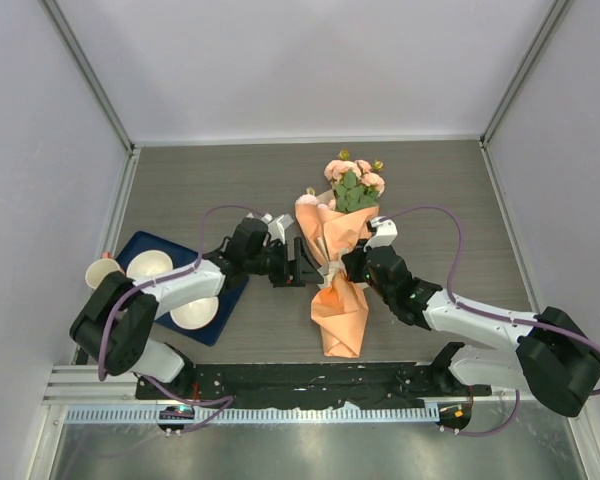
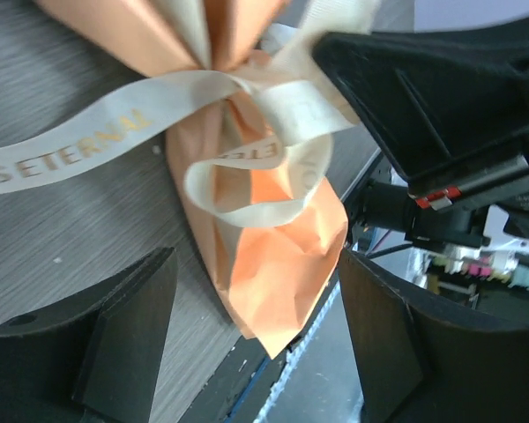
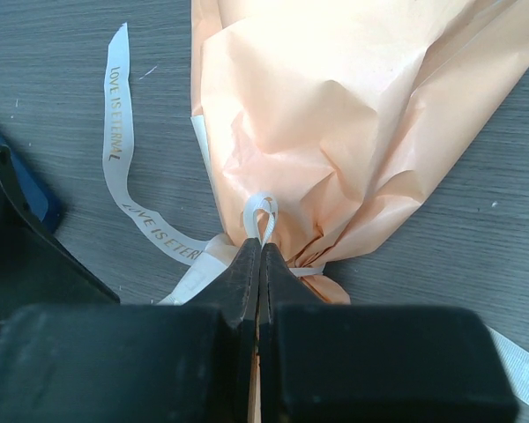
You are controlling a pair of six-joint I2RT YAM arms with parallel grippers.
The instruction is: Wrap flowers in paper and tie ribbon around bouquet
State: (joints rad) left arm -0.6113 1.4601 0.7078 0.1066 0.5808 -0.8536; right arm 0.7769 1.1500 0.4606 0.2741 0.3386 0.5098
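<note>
Nearest my bases, the flared tail of the paper [image 3: 353, 115] fans toward me. The bouquet [image 1: 338, 300] lies with its long axis running straight away across the table [image 1: 180, 190]. At its pinched waist, my right gripper [image 3: 261, 245] comes in from the right and is clamped tight on a small loop of the ribbon [image 3: 261, 210]. My left gripper [image 2: 256, 326] hangs wide apart and empty just left of that waist, the nearer arm to the loose ribbon end on its side. Beyond, the flowers [image 1: 352, 182] face the far wall.
</note>
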